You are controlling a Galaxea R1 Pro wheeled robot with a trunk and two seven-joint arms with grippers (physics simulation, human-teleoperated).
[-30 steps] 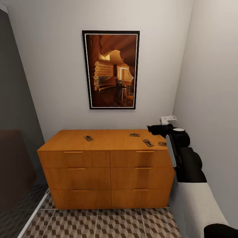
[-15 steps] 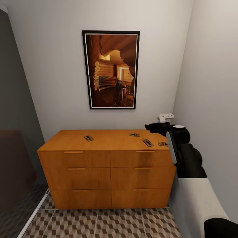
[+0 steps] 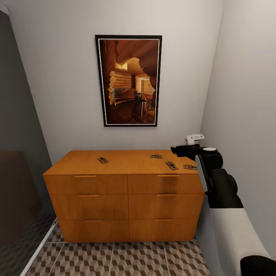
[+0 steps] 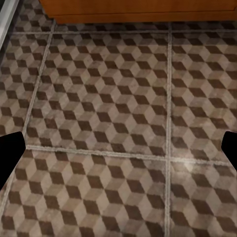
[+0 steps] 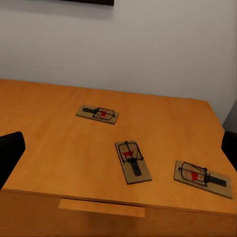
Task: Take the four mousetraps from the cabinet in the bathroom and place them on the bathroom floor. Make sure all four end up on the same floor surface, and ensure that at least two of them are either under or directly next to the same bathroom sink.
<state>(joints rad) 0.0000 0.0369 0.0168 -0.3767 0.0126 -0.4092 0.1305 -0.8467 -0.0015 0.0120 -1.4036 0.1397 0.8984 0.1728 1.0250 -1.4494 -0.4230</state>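
1. No part of the task looked done: all four mousetraps lay on the cabinet [image 3: 122, 184], none on the bathroom floor [image 3: 115, 260].
2. One mousetrap [image 3: 102, 160] sat alone toward the left of the top surface; the other three clustered at the right end: one [image 3: 156, 156] nearer the wall, one [image 3: 171, 165] closer to the front edge, and one [image 3: 188, 166] by the right corner, just beside the arm.
3. The right claw [image 3: 180, 150] hovered above that right end, holding nothing. In its wrist view the fingertips showed at opposite edges, so it was spread wide.
4. The left claw [image 4: 118, 148] pointed down at bare floor tiles, likewise released and holding nothing.
5. Remaining, by my judgement: four pick-ups and carries, with at least two traps set by the sink.
6. The room was narrow, with pale walls, a framed picture [image 3: 128, 80] above the cabinet, and cube-patterned tiles.
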